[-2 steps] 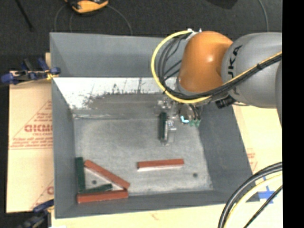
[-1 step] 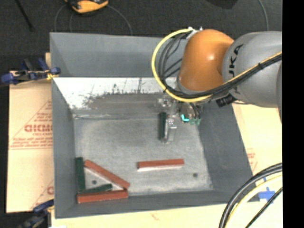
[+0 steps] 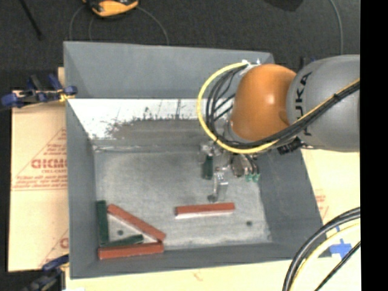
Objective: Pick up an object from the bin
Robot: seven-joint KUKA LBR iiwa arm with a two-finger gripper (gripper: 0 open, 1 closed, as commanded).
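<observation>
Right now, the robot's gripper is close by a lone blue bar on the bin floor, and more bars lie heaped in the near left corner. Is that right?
Not quite. The lone bar close by the gripper is reddish-brown, not blue, as the camera view shows. The rest holds: more bars lie heaped in the near left corner of the bin.

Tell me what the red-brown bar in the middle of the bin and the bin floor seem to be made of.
The red-brown bar looks like painted wood or matte plastic: even colour, straight edges, no gloss; I cannot tell which. The bin floor looks like bare grey metal: dull, speckled, with dark scuffs on the back wall.
</observation>
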